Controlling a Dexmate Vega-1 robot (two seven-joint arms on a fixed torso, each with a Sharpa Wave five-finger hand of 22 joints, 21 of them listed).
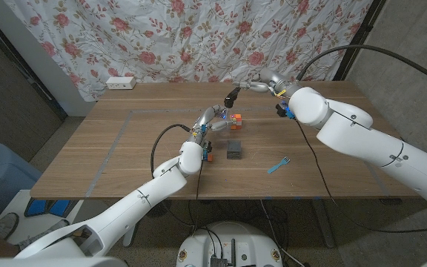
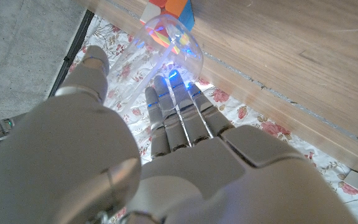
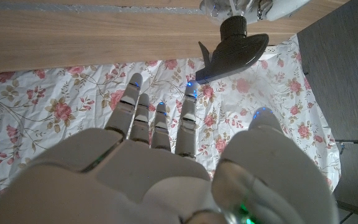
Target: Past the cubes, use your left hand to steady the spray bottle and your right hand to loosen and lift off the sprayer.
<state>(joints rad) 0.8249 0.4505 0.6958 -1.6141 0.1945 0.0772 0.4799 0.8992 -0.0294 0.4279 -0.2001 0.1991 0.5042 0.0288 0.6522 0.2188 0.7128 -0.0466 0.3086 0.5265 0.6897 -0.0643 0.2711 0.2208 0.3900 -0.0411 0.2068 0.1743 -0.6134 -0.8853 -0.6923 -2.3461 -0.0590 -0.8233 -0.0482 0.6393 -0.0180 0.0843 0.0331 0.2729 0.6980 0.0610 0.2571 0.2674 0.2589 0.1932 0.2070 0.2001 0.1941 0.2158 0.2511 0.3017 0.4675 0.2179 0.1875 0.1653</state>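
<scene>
A clear spray bottle [image 1: 224, 111] with a black sprayer [image 1: 233, 95] stands past the cubes at the table's middle. My left hand [image 1: 209, 122] grips the bottle's body; the left wrist view shows the fingers [image 2: 176, 106] and thumb wrapped round the clear bottle [image 2: 166, 43]. My right hand [image 1: 262, 82] hovers just right of the sprayer with its fingers spread. In the right wrist view the fingers [image 3: 160, 124] reach toward the sprayer [image 3: 232, 50] without touching it. A multicoloured cube [image 1: 236, 120] sits beside the bottle.
A dark grey cube [image 1: 234, 150] and a small orange cube [image 1: 208, 153] lie nearer me. A blue fork [image 1: 278, 165] lies front right. A white power strip [image 1: 120, 82] sits at the back left edge. A floral curtain [image 1: 199, 37] hangs behind the table.
</scene>
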